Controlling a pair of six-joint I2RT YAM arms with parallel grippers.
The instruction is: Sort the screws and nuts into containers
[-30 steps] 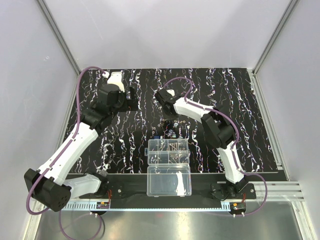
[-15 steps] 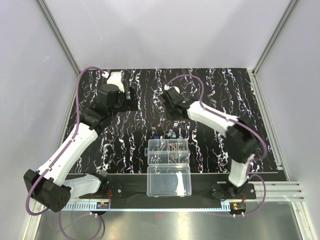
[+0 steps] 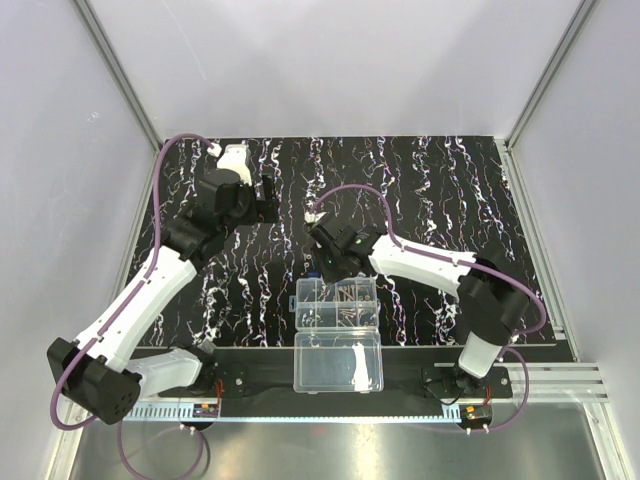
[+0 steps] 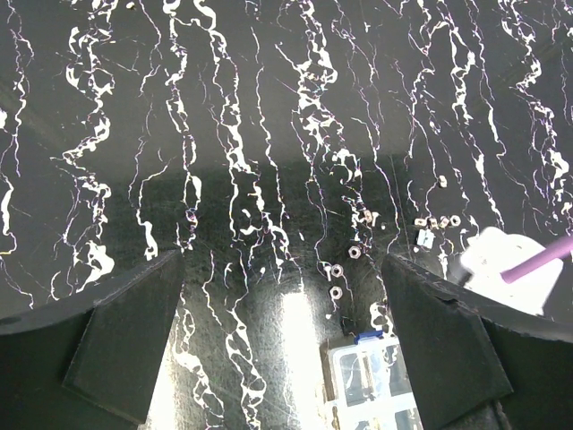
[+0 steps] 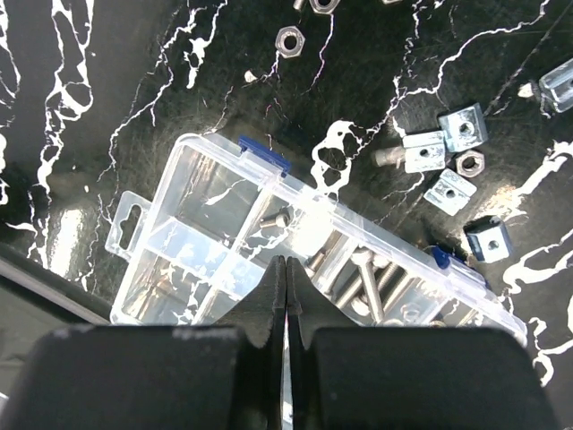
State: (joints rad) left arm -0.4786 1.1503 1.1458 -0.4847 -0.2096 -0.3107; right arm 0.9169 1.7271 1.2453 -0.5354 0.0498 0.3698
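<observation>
Right jaws are seen pressed together above the containers [image 5: 215, 224], screws [image 5: 363, 273] lying inside; left jaws are held wide apart near the desk's [image 3: 500, 200] far edge, nuts [image 4: 337, 270] scattered below.

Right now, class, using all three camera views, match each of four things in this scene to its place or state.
Things:
1. right gripper
2. left gripper
3. clear lid half
4. hex nut

Places or states:
A. loose on the mat
B. jaws wide apart
C. folded open at the near edge
D. jaws shut

Pairs: 1-D, 2-B, 3-C, 4-A
</observation>
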